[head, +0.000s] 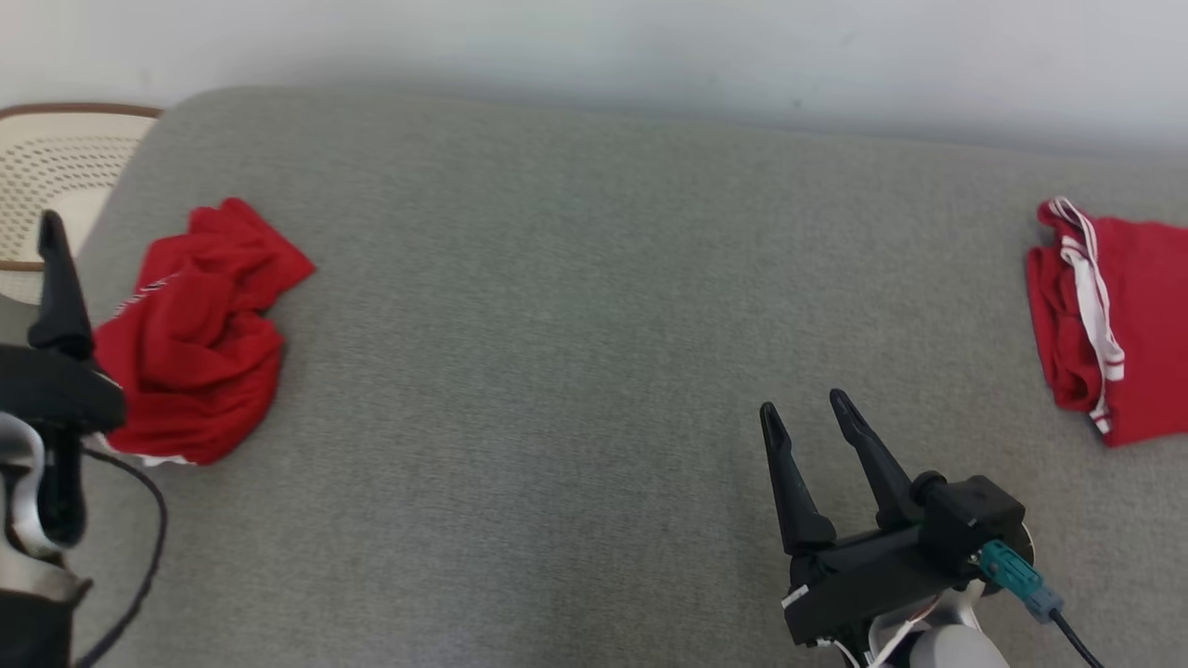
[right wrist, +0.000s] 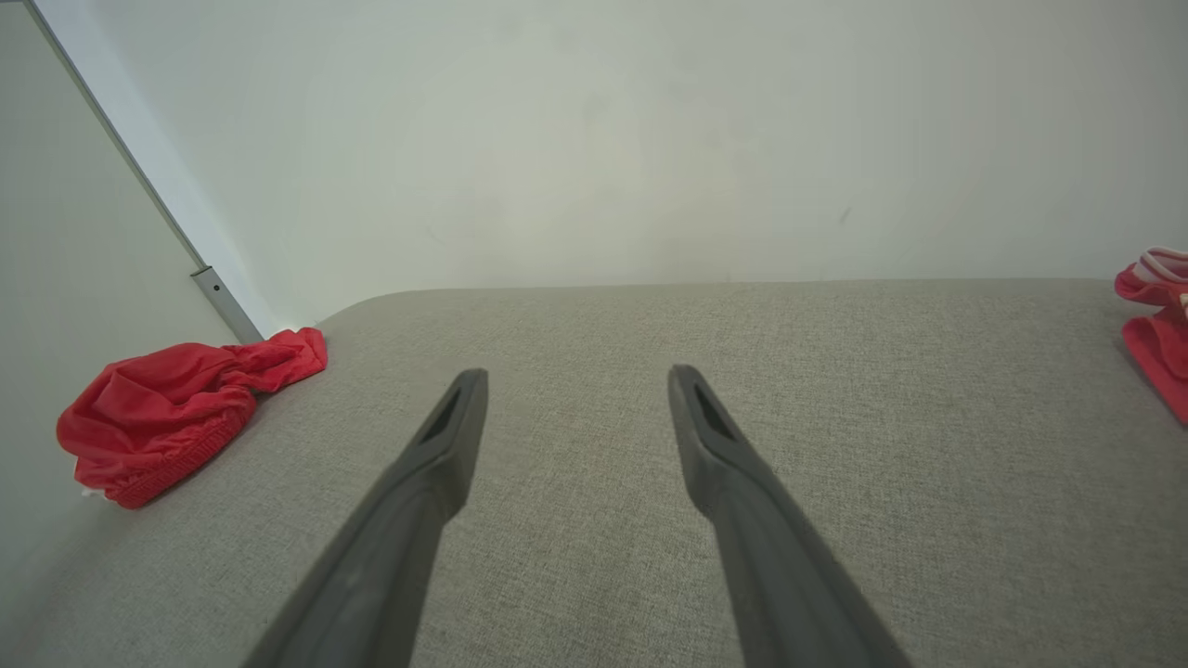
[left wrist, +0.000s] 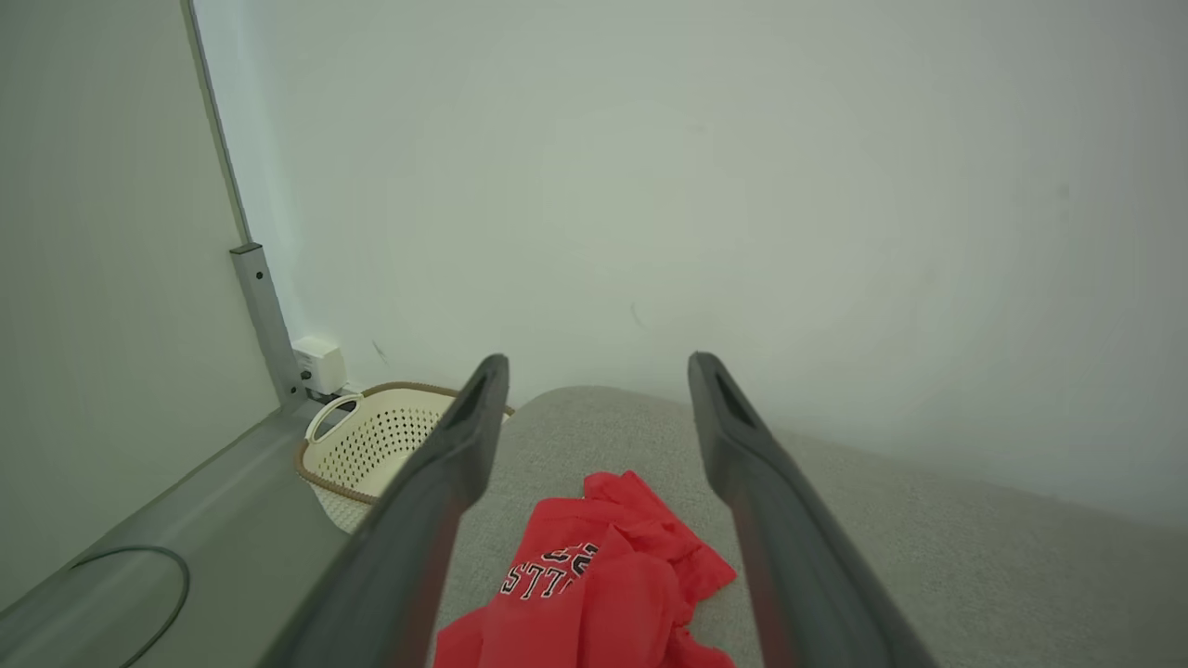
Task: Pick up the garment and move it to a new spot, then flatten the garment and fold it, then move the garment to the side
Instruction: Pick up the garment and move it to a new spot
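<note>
From the head, the grey cushion (head: 575, 278) stretches wide under a pale wall. The crumpled red garment (head: 200, 334) lies in a heap at the cushion's left end, well apart from a folded red piece (head: 1114, 325) with white trim at the cushion's right end. The left gripper (head: 58, 306) stands at the cushion's left edge, its dark body overlapping the near-left side of the heap; whether it touches the cloth I cannot tell. The right gripper (head: 804, 402) hovers over the cushion's near part, right of the middle, fingers spread with nothing between them. A cream perforated basket (head: 56, 186) sits just beyond the cushion's far left corner.

Along the left wrist, that pincer's two fingers stand wide apart and bare. Between them, lower down on the cushion, the garment shows black and white lettering. The basket stands on the floor off the cushion's left edge, beside a small white box (left wrist: 318, 362) on the wall.

Along the right wrist, the fingers gape over bare cushion; the garment is bunched at the cushion's far left, and the folded piece pokes in at its right edge.
</note>
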Motion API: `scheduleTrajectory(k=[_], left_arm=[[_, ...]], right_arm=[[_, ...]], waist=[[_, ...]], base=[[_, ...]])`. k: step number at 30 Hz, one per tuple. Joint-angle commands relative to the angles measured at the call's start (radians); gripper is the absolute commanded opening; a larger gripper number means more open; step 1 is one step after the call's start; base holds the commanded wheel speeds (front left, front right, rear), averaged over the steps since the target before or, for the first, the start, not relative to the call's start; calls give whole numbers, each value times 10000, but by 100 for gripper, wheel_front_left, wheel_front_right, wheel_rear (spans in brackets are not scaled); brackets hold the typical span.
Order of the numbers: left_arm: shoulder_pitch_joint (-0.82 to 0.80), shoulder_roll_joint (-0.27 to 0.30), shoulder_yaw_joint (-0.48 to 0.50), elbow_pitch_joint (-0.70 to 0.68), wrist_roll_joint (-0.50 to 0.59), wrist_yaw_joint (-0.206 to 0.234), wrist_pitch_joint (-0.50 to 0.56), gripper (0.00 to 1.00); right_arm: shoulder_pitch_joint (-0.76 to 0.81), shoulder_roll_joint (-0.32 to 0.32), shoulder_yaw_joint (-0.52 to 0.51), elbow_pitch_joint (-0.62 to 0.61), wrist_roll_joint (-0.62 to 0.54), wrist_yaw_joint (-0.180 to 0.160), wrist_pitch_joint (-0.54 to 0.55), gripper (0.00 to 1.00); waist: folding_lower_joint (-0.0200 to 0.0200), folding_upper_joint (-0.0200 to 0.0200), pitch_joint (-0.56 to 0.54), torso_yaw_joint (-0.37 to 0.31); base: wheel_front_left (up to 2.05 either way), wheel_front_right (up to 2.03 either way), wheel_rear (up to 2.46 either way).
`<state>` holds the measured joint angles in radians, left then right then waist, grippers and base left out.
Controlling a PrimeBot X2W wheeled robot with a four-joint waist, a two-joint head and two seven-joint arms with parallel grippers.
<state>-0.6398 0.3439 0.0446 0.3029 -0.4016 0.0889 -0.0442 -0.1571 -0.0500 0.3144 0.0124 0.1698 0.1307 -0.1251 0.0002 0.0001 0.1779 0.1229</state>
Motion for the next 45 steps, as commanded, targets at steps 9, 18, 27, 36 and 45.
scheduleTrajectory(k=[9, 18, 27, 36, 45], left_arm=[[-1396, 737, -221, 1693, 233, -155, 553, 100], [-1794, 1413, -625, 3465, 544, -156, 1831, 100], [-1949, 1501, -882, 4820, 172, -291, 4196, 100], [-1755, 1599, -1049, 4813, 244, -184, 4333, 0], [-1848, 1428, -1123, 4175, 264, -347, 2948, 0]], right_arm=[[-679, -6, 263, 166, 148, 1, -287, 100], [-884, -5, 462, 484, 344, 1, -563, 100], [-950, -8, 402, 674, 325, 1, -632, 100], [-795, -5, 378, 755, 342, 1, -605, 100], [-511, -5, 241, 831, 385, 1, -547, 100]], waist=[[-2, -1, 1512, -1556], [-2, -1, 1600, -2009], [-2, -1, 1512, -2168], [-2, -1, 1290, -2211], [-2, -1, 843, -2070]], base=[[0, 0, 0], [0, 0, 0], [0, 0, 0], [0, 0, 0], [0, 0, 0]])
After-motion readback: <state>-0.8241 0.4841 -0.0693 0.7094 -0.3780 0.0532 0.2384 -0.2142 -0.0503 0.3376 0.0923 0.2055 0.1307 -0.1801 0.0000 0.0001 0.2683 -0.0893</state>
